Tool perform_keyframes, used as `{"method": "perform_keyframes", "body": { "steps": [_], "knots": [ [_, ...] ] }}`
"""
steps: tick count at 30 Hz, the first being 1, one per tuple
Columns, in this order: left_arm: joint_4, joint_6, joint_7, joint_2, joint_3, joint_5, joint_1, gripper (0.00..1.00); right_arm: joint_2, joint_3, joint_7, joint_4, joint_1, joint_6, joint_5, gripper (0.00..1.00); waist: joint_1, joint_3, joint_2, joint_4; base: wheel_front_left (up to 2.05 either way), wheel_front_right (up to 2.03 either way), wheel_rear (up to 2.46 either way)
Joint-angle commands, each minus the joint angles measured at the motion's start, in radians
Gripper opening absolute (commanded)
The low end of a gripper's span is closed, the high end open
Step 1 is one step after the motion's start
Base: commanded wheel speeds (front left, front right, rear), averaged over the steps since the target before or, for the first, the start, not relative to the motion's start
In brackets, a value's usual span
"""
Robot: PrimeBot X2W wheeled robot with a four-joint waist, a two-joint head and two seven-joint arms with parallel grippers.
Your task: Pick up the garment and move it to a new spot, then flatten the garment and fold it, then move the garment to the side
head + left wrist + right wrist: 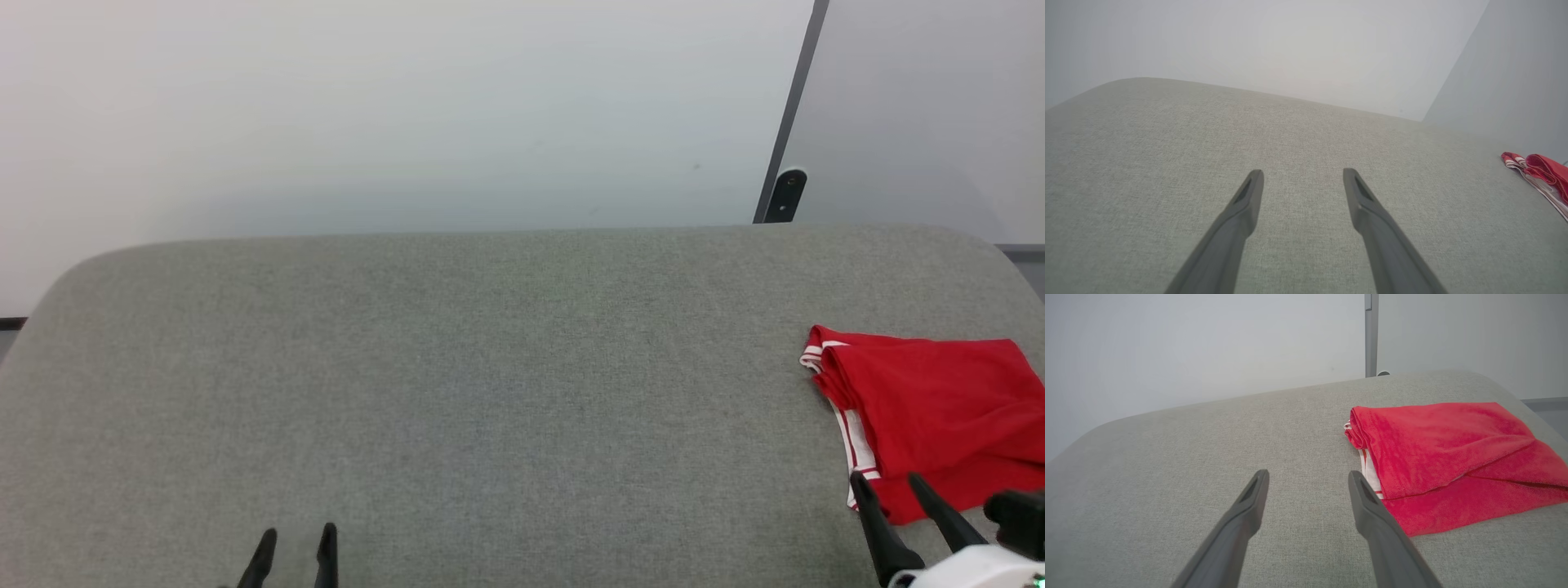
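Garment (939, 408), red jersey T-shirt with white-and-red striped trim, folded into a compact packet; lying flat at the right edge of the grey fabric-covered bench (490, 367), toward its near right corner. Right gripper (886, 483) spread wide, holding nothing, fingertips by the packet's near left corner; contact impossible to tell. Left gripper (299, 535) likewise wide and empty, over bare fabric at the near edge, well apart from the shirt. Probably the last step, moving aside, seemingly all but done. Next, if anything: clearing both arms without snagging the fold; or, for a further shift, pinching all layers together.
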Motion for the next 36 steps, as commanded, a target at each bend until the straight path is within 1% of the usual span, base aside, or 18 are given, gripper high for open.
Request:
{"method": "perform_keyframes", "body": {
  "steps": [1, 8, 13, 18, 36],
  "knots": [
    [-0.012, 0.006, -0.004, 0.003, 0.004, 0.001, 0.018, 1.0, 0.004, -0.008, 0.005, -0.012, 0.018, -0.002, -0.009, 1.0, 0.0, -0.003, 0.0, 0.002, 0.0, 0.0, 0.0],
    [-0.12, 0.027, 0.011, 0.012, 0.01, 0.004, 0.106, 1.0, 0.021, -0.046, 0.047, -0.11, 0.097, -0.002, -0.024, 1.0, 0.0, -0.015, 0.0, 0.019, 0.0, 0.0, 0.0],
    [-0.169, 0.036, 0.029, 0.017, 0.005, 0.007, 0.129, 1.0, 0.031, -0.053, 0.064, -0.144, 0.122, -0.002, -0.033, 1.0, 0.0, -0.02, 0.0, 0.027, 0.0, 0.0, 0.0],
    [-0.181, 0.04, 0.043, 0.022, -0.004, 0.009, 0.132, 1.0, 0.034, -0.063, 0.068, -0.148, 0.132, -0.002, -0.025, 1.0, 0.0, -0.024, 0.0, 0.035, 0.0, 0.0, 0.0],
    [-0.179, 0.051, 0.04, 0.031, -0.009, -0.007, 0.123, 1.0, 0.036, -0.058, 0.07, -0.149, 0.136, -0.002, -0.022, 1.0, 0.0, -0.022, 0.0, 0.039, 0.0, 0.0, 0.0]
  ]
}}
